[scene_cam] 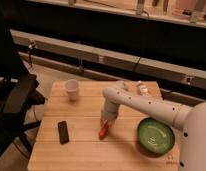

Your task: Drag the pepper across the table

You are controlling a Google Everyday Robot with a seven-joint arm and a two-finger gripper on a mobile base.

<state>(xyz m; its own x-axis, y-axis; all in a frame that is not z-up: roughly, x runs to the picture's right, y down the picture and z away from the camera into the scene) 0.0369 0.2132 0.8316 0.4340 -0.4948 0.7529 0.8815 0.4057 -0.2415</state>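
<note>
One white arm reaches in from the right edge of the camera view, where its base segment is cut off by the frame, and bends down over the middle of the table (86,150). The gripper (104,125) hangs at the end of the arm, pointing downward, low over the tabletop. Its tip merges with the arm's wrist housing, so how it stands, open or closed, cannot be determined, but it grips the pepper. The pepper (102,132) is held by the gripper, its upper end hidden under the gripper tip and its red-orange lower end projecting toward the near edge. A black phone (63,131) lies flat on the table to the left of the gripper, well apart from the pepper. A white cup (71,90) stands upright beyond and to the left of the gripper, near the far edge. A green bowl (155,135) sits to the right of the gripper, partly under the arm's elbow; its contents cannot be made out. Small pale items (142,89) lie at the far edge behind the arm, too indistinct to identify. A dark chair (16,100) stands off the table's left side, partly cut off by the frame.
</note>
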